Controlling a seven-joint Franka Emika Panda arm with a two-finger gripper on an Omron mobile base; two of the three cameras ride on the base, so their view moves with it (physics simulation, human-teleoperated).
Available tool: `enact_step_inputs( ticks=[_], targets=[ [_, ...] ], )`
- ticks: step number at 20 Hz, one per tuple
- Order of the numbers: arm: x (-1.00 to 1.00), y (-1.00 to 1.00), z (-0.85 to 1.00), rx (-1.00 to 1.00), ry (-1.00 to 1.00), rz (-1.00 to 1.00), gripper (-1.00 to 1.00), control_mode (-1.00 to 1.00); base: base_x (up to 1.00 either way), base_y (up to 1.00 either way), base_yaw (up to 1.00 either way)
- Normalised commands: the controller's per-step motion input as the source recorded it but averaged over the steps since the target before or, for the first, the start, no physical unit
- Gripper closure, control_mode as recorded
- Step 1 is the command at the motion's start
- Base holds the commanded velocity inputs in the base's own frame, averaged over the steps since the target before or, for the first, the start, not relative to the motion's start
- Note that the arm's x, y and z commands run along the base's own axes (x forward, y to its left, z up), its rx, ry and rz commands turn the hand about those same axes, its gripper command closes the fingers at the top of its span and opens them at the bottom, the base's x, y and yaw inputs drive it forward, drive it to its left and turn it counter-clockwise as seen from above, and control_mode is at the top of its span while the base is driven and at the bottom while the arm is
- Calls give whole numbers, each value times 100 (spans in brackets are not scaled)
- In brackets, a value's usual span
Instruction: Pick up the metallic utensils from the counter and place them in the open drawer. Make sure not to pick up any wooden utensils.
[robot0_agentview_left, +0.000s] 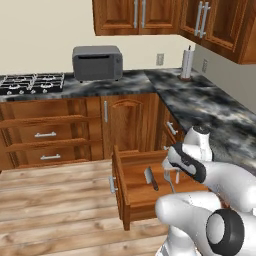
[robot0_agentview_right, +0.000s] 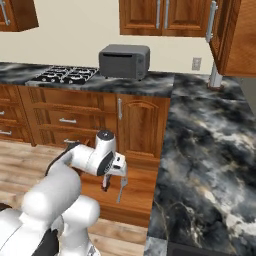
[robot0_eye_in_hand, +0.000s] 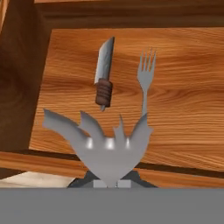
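- Gripper (robot0_eye_in_hand: 108, 181) hangs over the open drawer (robot0_agentview_left: 131, 197), jaws closed tight on the handle of a large fork (robot0_eye_in_hand: 105, 146), whose tines fan out right in front of the hand camera.
- In the right base view the gripper (robot0_agentview_right: 107, 186) points down, and the fork (robot0_agentview_right: 122, 189) seen below it is the small one lying on the drawer floor.
- Directly below and just ahead of the gripper, two pieces lie flat on the drawer floor: a cleaver (robot0_eye_in_hand: 104, 72) and a small fork (robot0_eye_in_hand: 146, 78).
- Both run lengthwise away from the gripper, nearly parallel, side by side and apart; in the hand view the cleaver is to the left and the small fork to the right.
- In the left base view the cleaver (robot0_agentview_left: 150, 178) lies beside the gripper (robot0_agentview_left: 171, 176), toward the drawer's front.
- The relation that matters: the large fork is over the drawer's inside, within its walls, with bare wood either side of the two pieces already lying there.
- Judgement: this looks like the last metal piece, so opening the jaws should finish the job; a release from this height may land the fork on the small fork beneath, which is no real harm.
- No wooden spoon is visible in the drawer.
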Motion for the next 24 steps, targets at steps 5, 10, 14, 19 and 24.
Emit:
enact_step_inputs(
  ticks=[5,10,14,19,24],
  targets=[
    [71,-2,-62,-1,29,5,100,-100,0,0,0],
    [73,0,-55,-4,30,1,100,-100,0,0,0],
    [58,-15,-52,0,14,7,100,-100,0,0,0],
    [66,-7,-62,0,6,9,100,-100,0,0,0],
    [58,-14,-64,0,4,11,100,-100,0,0,0]
  ],
)
